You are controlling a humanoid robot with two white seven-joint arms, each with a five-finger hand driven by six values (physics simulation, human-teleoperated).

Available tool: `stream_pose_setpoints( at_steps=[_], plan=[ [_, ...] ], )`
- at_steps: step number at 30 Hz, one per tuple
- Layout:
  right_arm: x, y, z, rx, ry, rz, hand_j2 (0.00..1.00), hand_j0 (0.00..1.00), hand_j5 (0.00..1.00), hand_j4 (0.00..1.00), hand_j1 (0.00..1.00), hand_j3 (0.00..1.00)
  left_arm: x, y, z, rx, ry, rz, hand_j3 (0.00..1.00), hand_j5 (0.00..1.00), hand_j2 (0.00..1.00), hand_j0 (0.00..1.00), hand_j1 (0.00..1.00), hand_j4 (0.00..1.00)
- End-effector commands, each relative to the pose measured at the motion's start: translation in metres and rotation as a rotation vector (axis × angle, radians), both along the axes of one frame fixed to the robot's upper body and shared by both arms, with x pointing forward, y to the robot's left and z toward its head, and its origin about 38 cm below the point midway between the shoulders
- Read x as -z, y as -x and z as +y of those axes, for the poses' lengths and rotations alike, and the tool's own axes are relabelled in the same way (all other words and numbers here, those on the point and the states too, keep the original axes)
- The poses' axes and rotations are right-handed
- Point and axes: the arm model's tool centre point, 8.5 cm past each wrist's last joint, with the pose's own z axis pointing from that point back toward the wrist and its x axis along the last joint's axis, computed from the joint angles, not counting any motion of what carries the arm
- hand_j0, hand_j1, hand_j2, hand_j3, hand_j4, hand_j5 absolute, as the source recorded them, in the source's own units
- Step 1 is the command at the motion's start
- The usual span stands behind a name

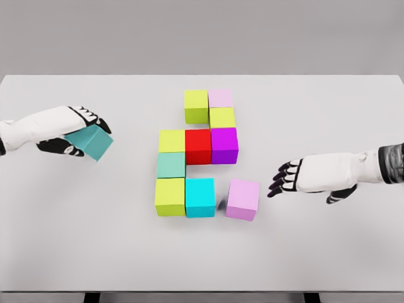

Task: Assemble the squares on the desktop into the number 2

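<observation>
**Closing the bottom row of the 2**

White desktop (pixel 76 240) fills the view under a grey backdrop. Taking the red cube (pixel 198 146) as landmark: above it sit a lime cube (pixel 196 105) and a pale pink cube (pixel 220 98), with another lime cube (pixel 222 117) up and to its right. A purple cube (pixel 224 144) touches its right face, a lime one (pixel 171 140) its left. Below-left run a mint cube (pixel 171 165) and a lime corner cube (pixel 170 196), then a cyan cube (pixel 200 197) directly below. The lilac cube (pixel 243 199), below-right of red, sits skewed and apart from cyan.

Far left of red, the left hand (pixel 69 131) grasps a teal cube (pixel 93 142), fingers wrapped over it. Right of red and lower, the right hand (pixel 291 177) hovers with fingers spread, holding nothing.

To finish well, I judge the right hand should nudge lilac leftward squarely, rotating it flush against cyan without shoving the row.
</observation>
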Motion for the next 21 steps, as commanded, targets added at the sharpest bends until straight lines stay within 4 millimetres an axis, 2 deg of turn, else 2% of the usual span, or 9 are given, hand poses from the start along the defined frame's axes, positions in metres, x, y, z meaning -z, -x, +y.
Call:
stream_pose_setpoints(
  at_steps=[1, 3, 7, 9, 17, 19, 21],
  plan=[
    [0.001, -0.001, 0.006, -0.008, -0.012, 0.003, 1.0, 1.0, 1.0, 1.0, 1.0, 1.0, 0.009, -0.003, -0.004, -0.009, 0.026, 0.016, 0.43, 0.43, 0.43, 0.43, 0.43, 0.43],
    [0.002, 0.0, 0.006, -0.009, -0.011, 0.004, 1.0, 1.0, 1.0, 1.0, 1.0, 1.0, 0.007, -0.007, -0.005, -0.015, 0.032, 0.011, 0.43, 0.43, 0.43, 0.43, 0.43, 0.43],
    [0.001, -0.001, 0.006, -0.01, -0.012, 0.002, 1.0, 1.0, 1.0, 1.0, 1.0, 1.0, 0.015, -0.022, -0.016, -0.034, 0.048, 0.022, 0.43, 0.43, 0.43, 0.43, 0.43, 0.43],
    [0.003, -0.002, 0.015, -0.029, -0.023, -0.002, 1.0, 1.0, 1.0, 1.0, 1.0, 1.0, 0.018, -0.028, -0.019, -0.038, 0.054, 0.029, 0.43, 0.43, 0.43, 0.43, 0.43, 0.43],
    [0.0, -0.005, 0.023, -0.045, -0.032, -0.016, 1.0, 1.0, 1.0, 1.0, 1.0, 1.0, 0.02, -0.047, -0.02, -0.07, 0.078, 0.049, 0.43, 0.43, 0.43, 0.43, 0.43, 0.43],
    [-0.001, -0.006, 0.032, -0.063, -0.048, -0.021, 1.0, 1.0, 1.0, 1.0, 1.0, 1.0, 0.023, -0.053, -0.026, -0.083, 0.096, 0.062, 0.43, 0.43, 0.43, 0.43, 0.43, 0.43],
    [-0.002, -0.007, 0.033, -0.065, -0.051, -0.024, 1.0, 1.0, 1.0, 1.0, 1.0, 1.0, 0.023, -0.056, -0.029, -0.093, 0.096, 0.071, 0.43, 0.43, 0.43, 0.43, 0.43, 0.43]
  ],
)
